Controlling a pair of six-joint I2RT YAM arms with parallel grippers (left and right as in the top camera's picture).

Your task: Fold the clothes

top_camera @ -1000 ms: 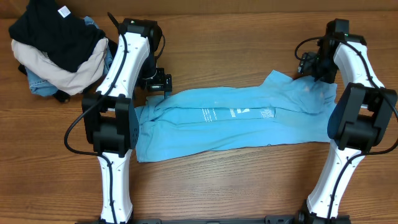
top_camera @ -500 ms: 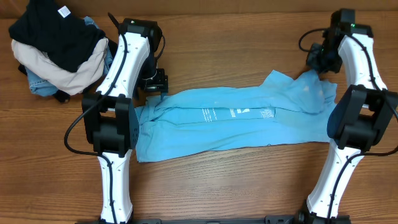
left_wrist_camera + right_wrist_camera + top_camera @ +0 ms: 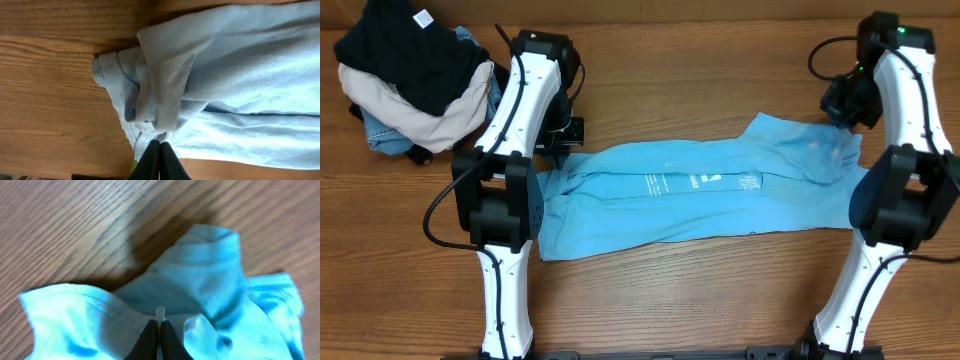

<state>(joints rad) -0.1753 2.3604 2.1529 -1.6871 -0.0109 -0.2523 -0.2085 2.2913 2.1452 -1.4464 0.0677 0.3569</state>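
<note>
T-shirt (image 3: 700, 195) lies on the table (image 3: 670, 300): light sky-blue, drawn out in a long band from left to right and folded over lengthwise. I can see small white print near its middle. In the left wrist view its left end is bunched, a thick fold doubled over a stitched hem. In the right wrist view the right end is rumpled, with a ribbed edge standing up.

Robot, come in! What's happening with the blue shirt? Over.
Left gripper shut, empty, over T-shirt, bunched end. Right gripper shut, pinching the other end. T-shirt lying stretched between the arms. Clothes pile off to the side, nothing blocking. Over.
</note>
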